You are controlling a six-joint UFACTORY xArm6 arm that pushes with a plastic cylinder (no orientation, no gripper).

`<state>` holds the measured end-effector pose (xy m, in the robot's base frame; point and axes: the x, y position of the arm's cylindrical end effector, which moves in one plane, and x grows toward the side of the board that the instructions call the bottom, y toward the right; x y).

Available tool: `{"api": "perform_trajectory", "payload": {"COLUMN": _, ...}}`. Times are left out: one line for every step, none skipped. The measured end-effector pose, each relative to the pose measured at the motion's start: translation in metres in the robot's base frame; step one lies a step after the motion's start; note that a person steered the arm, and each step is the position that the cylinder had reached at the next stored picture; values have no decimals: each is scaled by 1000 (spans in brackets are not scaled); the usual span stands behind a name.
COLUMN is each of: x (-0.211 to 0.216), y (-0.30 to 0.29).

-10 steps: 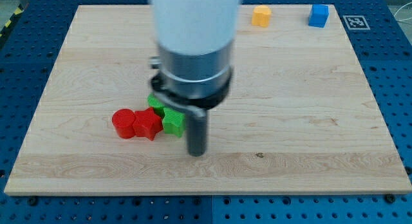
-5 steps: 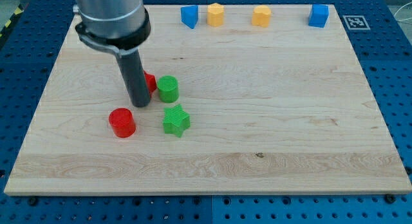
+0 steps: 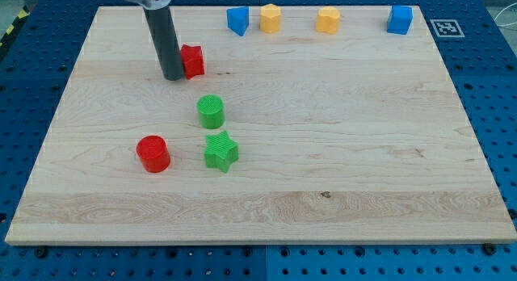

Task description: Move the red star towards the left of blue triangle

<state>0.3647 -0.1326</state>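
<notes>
Our tip (image 3: pixel 173 77) rests on the pale wooden board (image 3: pixel 363 152), whose grain runs across the view. We carry no jaws, only a straight dark rod, so nothing is grasped; the rod simply presses sideways against the red star (image 3: pixel 192 61), which touches the tip on the view's right. The star is ridged plastic, partly hidden by the rod, so we cannot tell which way its points face or name a long axis.

Up and to the view's right of the tip, near the board's top edge, sits the blue triangle (image 3: pixel 237 20), apart from the star. Further right along that edge stand a yellow block (image 3: pixel 271 18), an orange block (image 3: pixel 327 20) and a blue cube (image 3: pixel 399 19).

Below the tip lie a green cylinder (image 3: pixel 211 111) and a green star (image 3: pixel 220 151), both ribbed, close together. A red cylinder (image 3: pixel 153 153) sits below the tip, slightly to the view's left.
</notes>
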Motion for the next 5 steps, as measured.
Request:
{"api": "perform_trajectory", "payload": {"x": 0, "y": 19}}
{"api": "perform_trajectory", "payload": {"x": 3, "y": 37}}
{"api": "perform_trajectory", "payload": {"x": 2, "y": 52}}
{"api": "perform_trajectory", "payload": {"x": -9, "y": 56}}
{"api": "perform_trajectory", "payload": {"x": -35, "y": 41}}
